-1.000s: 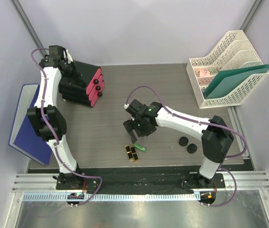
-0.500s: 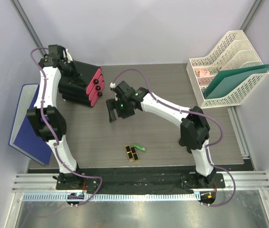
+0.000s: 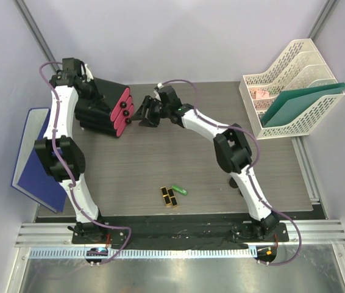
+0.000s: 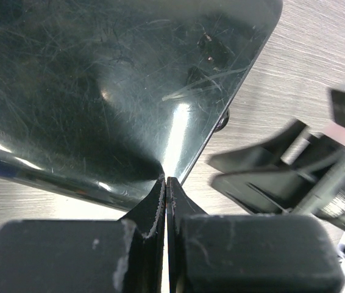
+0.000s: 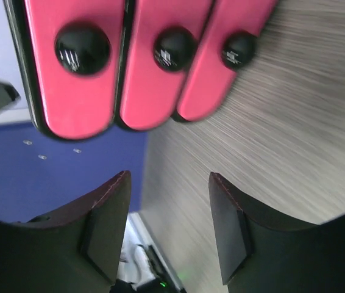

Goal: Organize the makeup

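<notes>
The left gripper (image 4: 165, 183) is pressed shut at the glossy, scratched black box (image 4: 99, 91). The right gripper (image 5: 167, 177) is held spread and empty before rounded pink drawers (image 5: 81, 73). Blocky black-and-gold lipsticks (image 3: 169, 196) and a slim green tube (image 3: 179, 190) are laid on the grained worktop (image 3: 160, 159).

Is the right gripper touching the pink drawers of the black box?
Apart. The right wrist view shows grey wood-grain table between the open right gripper and the glossy pink drawers.

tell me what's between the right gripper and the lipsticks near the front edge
Nothing: in the top view only bare table runs from the right gripper to the lipsticks. The green tube lies beside them, not between.
</notes>
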`<state>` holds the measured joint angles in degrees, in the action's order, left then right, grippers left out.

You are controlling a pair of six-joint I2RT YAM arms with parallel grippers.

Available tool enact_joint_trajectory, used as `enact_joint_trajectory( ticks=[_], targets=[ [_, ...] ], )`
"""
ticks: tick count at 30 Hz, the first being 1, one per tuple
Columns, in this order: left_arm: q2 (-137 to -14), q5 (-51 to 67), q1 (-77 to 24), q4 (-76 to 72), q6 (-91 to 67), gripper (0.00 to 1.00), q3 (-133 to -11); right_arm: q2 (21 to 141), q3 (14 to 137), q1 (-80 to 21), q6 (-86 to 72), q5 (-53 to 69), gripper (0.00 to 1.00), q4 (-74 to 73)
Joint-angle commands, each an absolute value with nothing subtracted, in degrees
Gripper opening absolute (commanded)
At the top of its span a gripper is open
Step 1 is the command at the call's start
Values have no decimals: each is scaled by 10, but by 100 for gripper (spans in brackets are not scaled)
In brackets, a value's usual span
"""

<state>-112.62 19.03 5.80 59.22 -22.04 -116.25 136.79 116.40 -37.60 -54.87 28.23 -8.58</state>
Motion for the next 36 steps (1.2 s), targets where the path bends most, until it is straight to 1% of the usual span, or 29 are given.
enact_joint_trajectory(
  ticks=[1,5,11,16,20,29,36],
  targets=[
    [-1100,191,60,601,-214,0,-1186,1417,1252,-393,-664,343,59,18],
    [-1101,188,60,603,-211,0,-1187,1458,1298,-393,-711,341,59,48],
    [-1104,185,60,606,-207,0,-1190,1484,1297,-390,-765,318,59,99],
    [-1107,179,60,608,-204,0,-1190,1513,1304,-382,-811,298,55,135],
    [-1111,181,60,609,-203,0,-1190,1540,1351,-377,-820,294,54,121],
    [-1116,181,60,613,-203,0,-1197,1541,1332,-371,-844,271,54,143],
    [-1116,178,60,613,-200,0,-1196,1571,1369,-371,-860,265,54,128]
  ],
)
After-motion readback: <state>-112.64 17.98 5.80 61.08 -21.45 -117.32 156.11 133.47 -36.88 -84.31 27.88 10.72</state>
